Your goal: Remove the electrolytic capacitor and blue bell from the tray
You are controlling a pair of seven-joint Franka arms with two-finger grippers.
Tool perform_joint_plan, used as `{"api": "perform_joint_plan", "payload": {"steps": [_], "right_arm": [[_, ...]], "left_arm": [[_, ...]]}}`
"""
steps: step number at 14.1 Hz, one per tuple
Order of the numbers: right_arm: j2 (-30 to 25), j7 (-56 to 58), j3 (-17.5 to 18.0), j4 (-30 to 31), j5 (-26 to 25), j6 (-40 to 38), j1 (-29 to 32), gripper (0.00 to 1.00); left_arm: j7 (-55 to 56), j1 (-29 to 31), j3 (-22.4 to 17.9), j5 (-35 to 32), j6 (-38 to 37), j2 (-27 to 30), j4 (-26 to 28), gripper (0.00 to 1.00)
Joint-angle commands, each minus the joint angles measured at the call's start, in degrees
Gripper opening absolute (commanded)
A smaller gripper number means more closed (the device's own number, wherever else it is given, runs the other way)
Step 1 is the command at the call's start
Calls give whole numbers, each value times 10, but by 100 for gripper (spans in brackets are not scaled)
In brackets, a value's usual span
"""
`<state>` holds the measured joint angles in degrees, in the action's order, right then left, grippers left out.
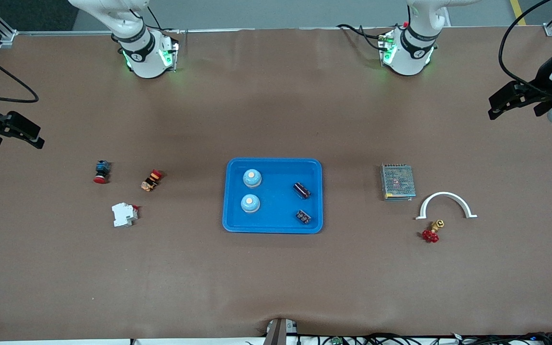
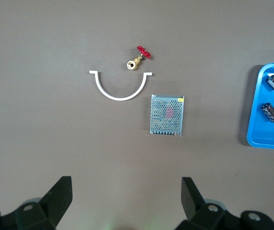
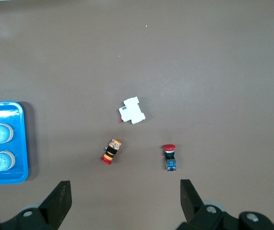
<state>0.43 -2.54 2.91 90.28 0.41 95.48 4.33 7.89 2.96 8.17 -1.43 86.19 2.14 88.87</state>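
Note:
A blue tray (image 1: 273,165) lies mid-table. In it stand two pale blue bells (image 1: 252,178) (image 1: 250,203) on the side toward the right arm, and two dark capacitors (image 1: 302,190) (image 1: 303,216) on the side toward the left arm. My left gripper (image 1: 494,108) hangs open in the air at the left arm's end of the table, holding nothing. At the right arm's end, my right gripper (image 1: 19,141) is likewise open, with nothing between its fingers. The left wrist view shows the left gripper (image 2: 126,196) and the capacitors (image 2: 271,112). The right wrist view shows the right gripper (image 3: 125,199) and the bells (image 3: 1,133).
Toward the left arm's end lie a metal mesh box (image 1: 398,181), a white arch (image 1: 445,203) and a red-handled brass valve (image 1: 432,232). Toward the right arm's end lie a red-and-blue push button (image 1: 102,171), an orange-and-red button (image 1: 151,180) and a white breaker (image 1: 124,214).

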Motion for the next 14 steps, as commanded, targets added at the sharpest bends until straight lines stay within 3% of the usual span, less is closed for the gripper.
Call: {"api": "perform_joint_plan", "payload": {"steps": [1,9,14], "right_arm": [[9,3,3,-17,-2,-6,4,100],[11,3,3,-17,-1,-5,4,100],[11,1,3,-16,3,-6,0,100]], "left_arm": [[-8,0,1,-12,-2,-1,-3,100],[-7,-9,10,-5,-7,-51,-23,100],[61,-54,53,-10,9,-118,-17,100]]}}
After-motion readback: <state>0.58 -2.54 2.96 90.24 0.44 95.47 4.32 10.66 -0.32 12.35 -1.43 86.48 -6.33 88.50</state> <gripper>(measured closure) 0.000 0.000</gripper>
